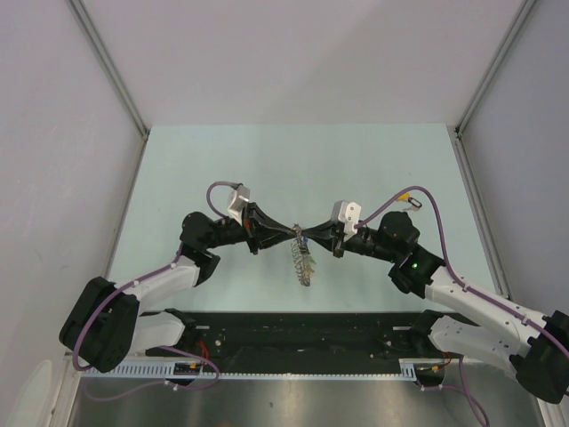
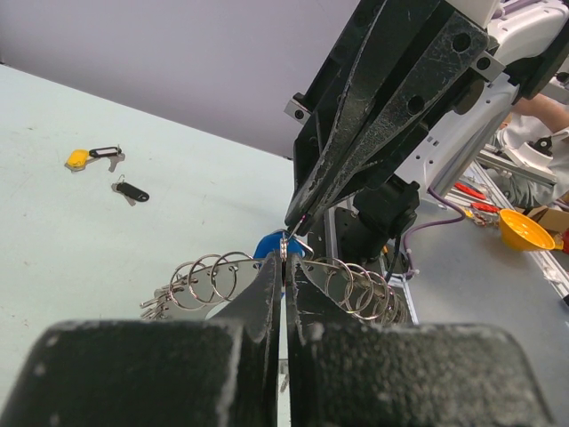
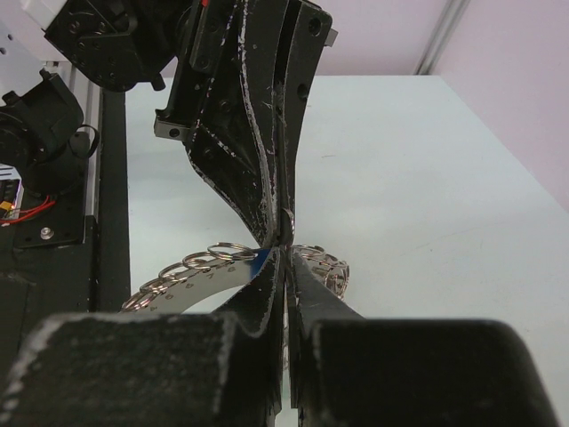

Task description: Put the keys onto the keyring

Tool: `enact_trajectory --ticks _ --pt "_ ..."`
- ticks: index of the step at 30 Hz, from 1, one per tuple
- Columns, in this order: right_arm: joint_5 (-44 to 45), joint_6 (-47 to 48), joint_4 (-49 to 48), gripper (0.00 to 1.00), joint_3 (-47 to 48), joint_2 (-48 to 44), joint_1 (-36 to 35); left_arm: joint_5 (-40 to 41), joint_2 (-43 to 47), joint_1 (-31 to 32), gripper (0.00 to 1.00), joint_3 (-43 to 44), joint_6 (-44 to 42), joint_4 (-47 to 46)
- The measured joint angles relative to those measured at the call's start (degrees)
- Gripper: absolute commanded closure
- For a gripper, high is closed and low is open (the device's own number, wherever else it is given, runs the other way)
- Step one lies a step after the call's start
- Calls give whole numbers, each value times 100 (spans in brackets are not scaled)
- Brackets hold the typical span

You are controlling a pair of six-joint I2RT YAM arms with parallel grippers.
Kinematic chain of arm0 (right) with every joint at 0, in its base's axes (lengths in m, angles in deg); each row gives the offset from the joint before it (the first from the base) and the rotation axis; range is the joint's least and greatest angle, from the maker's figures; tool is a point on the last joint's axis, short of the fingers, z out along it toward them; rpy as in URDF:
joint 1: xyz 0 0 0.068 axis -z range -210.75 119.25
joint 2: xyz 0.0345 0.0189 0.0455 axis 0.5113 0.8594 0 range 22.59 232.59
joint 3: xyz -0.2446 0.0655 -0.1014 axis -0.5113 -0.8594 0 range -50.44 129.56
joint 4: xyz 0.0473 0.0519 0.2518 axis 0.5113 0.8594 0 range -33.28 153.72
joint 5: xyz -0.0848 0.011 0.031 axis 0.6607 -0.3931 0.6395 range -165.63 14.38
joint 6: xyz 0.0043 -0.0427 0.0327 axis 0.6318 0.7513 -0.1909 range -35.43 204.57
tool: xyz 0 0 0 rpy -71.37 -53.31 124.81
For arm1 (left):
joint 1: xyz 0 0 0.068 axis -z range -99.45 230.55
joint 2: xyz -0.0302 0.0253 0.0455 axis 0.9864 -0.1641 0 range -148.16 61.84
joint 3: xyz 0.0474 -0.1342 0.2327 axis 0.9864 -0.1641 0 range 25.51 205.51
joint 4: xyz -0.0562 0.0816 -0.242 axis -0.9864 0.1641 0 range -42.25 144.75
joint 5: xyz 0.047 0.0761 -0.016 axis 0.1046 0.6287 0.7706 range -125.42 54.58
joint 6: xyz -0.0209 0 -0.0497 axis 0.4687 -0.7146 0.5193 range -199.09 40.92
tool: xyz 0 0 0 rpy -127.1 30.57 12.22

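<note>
Two robot arms are seen meeting tip to tip above the middle of a pale green table point(image 1: 222, 169). The keyring point(image 1: 303, 262) is held up between them, clear of the table, and hangs down from the meeting point as a wide silver band edged with many small wire loops.

The left claw point(image 2: 284, 267) is clenched, with the band curling away on both sides of its fingertips, so the keyring appears to be pinched and steadied there. The right claw point(image 2: 298, 218) is clenched as well, its tips pressed almost against the left ones at the same spot. A blue tag point(image 2: 267, 242) is seen just behind that spot. Whether the right claw is pinching the tag's key or the band itself cannot be told.

The keyring is probably held this way so that one claw braces it while the other works a key onto it.

A yellow-tagged key point(image 2: 78, 159) and two black-tagged keys point(image 2: 133, 190) are left lying near each other on the table, well apart from the keyring, and are judged not yet threaded on.
</note>
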Motion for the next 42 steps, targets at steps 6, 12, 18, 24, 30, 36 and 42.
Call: enact_trajectory --ticks 6,12,18,24,30,36,42 --pt "-2 0 0 100 0 0 11 -2 0 0 99 0 0 -7" --pt "9 -4 0 100 0 0 11 -4 0 0 100 0 2 -44" --pt "72 -22 2 100 0 0 26 -4 0 0 100 0 2 -46" --pt "107 -24 2 100 0 -2 37 -7 0 -2 100 0 2 -48" --pt "52 -22 0 100 0 -2 37 -9 0 0 100 0 2 -52" --pt "-42 -24 -2 100 0 0 37 -9 0 -2 100 0 2 -57" --pt "-59 -24 -2 100 0 9 37 -11 0 0 100 0 2 -79"
